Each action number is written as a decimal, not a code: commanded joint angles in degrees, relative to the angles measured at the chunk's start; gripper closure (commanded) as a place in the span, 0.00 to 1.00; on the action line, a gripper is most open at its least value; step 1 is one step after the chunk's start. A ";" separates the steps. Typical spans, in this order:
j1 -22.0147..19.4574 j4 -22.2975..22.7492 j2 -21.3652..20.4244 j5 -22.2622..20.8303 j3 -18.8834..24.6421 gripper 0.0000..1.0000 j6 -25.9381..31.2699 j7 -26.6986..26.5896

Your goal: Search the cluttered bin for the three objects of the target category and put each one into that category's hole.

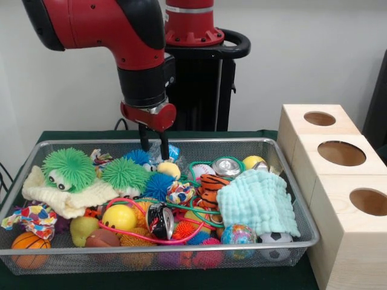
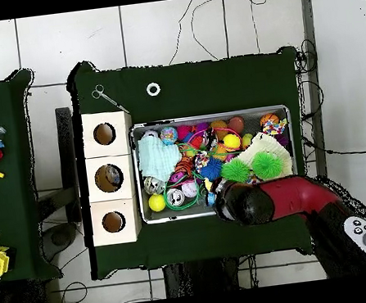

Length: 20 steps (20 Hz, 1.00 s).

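Your gripper (image 1: 155, 147) hangs at the bin's (image 1: 290, 199) twelve o'clock edge in the front view, jaws apart, nothing between them, tips just above a blue spiky ball (image 1: 140, 157). The bin sits mid-table, crammed with toys, and three wooden boxes (image 1: 338, 181) stand at its three o'clock side.

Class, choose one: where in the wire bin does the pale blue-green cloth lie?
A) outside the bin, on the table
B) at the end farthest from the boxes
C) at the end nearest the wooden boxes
C: the pale blue-green cloth covers toys at the bin's end beside the wooden boxes.
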 commanded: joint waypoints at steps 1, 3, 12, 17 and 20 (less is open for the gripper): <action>1.22 -2.02 1.54 1.36 -2.43 0.00 4.39 -2.22; 1.64 -1.19 1.66 1.29 -3.08 0.00 4.50 -2.02; 3.35 1.56 2.62 -0.91 -5.66 0.00 1.47 -0.80; 4.35 2.47 3.23 -1.39 -7.10 0.00 0.04 -0.41; 5.37 3.82 3.21 -1.39 -8.22 0.00 -0.72 0.44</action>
